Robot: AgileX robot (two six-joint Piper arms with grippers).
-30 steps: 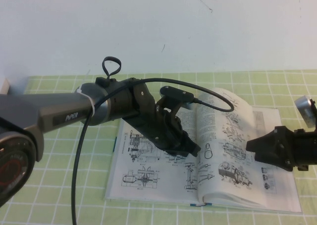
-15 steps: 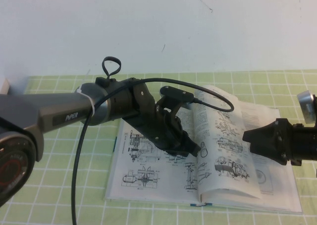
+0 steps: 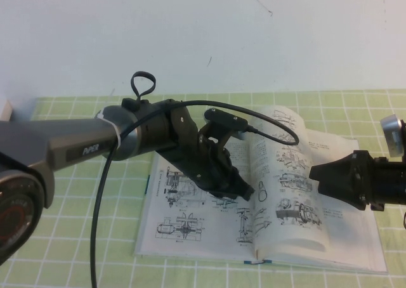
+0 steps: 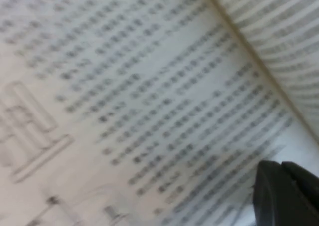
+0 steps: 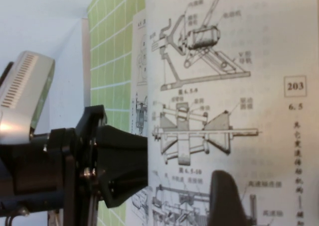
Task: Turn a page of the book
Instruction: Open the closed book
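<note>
- The left gripper [image 3: 248,191] sits at the centre of the high view, tip down on the left-hand leaf of the book [image 3: 190,228] just beside the gutter; whether it is clenched or released, I cannot tell.
- In the left wrist view only one dark fingertip [image 4: 284,193] shows at the lower right, right against blurred lines of print.
- The right gripper [image 3: 315,174] pokes in from the right edge, its tip against the raised page [image 3: 285,174]; its state I cannot tell either.
- That page stands curled up off the right half of the book, arching toward the middle, machine drawings facing the camera.
- The right wrist view shows the page [image 5: 224,86] close up, numbered 203, with the left arm [image 5: 75,161] dark behind its edge.
- The left arm [image 3: 146,136] and its looping black cable [image 3: 101,199] cover the upper part of the book's left leaf.
- The book lies open on a green checked cloth [image 3: 76,237], lower centre, with a white wall [image 3: 190,34] behind.
</note>
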